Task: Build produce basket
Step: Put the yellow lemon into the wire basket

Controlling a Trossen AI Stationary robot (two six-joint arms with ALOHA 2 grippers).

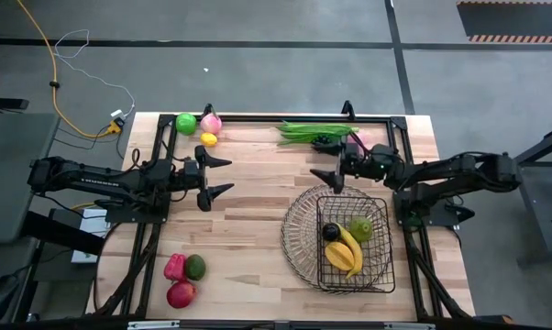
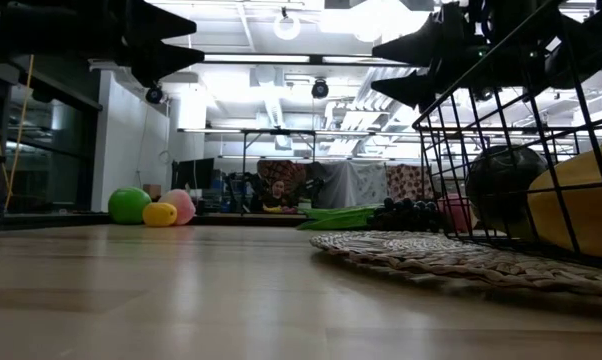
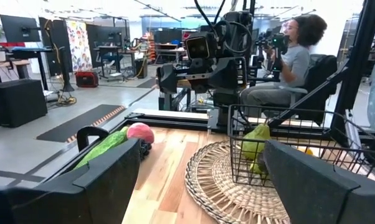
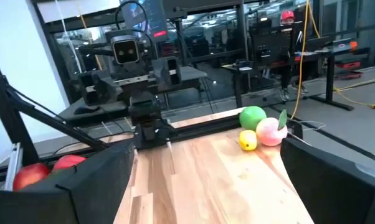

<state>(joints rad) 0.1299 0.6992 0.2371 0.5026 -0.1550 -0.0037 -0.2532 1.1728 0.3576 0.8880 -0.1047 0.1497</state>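
- Wire makes up the basket [image 1: 338,240], which sits on the right half of the wooden table [image 1: 258,211], within easy reach of the right arm; a banana [image 1: 347,252], a green pear-like fruit [image 1: 360,229] and a dark round fruit [image 1: 331,231] already lie in its mesh centre, so the filling looks partly done.
- Remaining produce is parked in three groups outside it: a green apple [image 1: 185,123], pink peach [image 1: 211,123] and lemon [image 1: 208,139] at the far left edge; green beans [image 1: 313,132] with dark grapes [image 1: 326,143] at the far middle; a red pepper [image 1: 174,267], avocado [image 1: 195,267] and red apple [image 1: 181,293] near the front left.
- Left gripper [image 1: 223,176] hovers over bare wood left of centre, jaws apart and empty, probably between picks.
- Right gripper [image 1: 326,172] hangs just beyond the basket's far rim beside the grapes, jaws wide apart and empty; the grapes or beans seem its likely next pick.
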